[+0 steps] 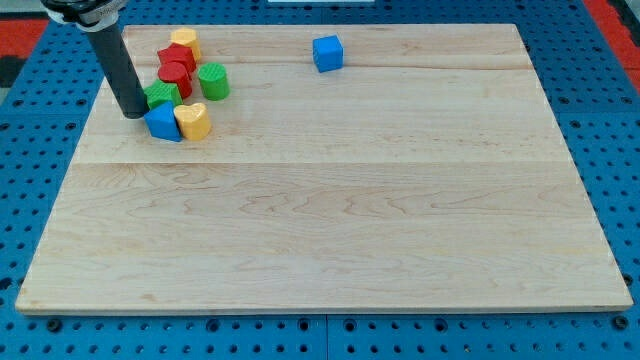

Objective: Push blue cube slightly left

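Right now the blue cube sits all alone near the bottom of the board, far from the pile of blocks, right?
Not quite. The camera view shows the blue cube alone near the top of the board, far from the pile of blocks.

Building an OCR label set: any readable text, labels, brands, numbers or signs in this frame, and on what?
None readable in this view.
Wooden board: bare grain, no markings.
Blue cube and the clustered blocks at the view's top left: plain faces, no print.
My tip, just left of that cluster: plain dark rod.
Blue perforated base: holes only, no lettering.
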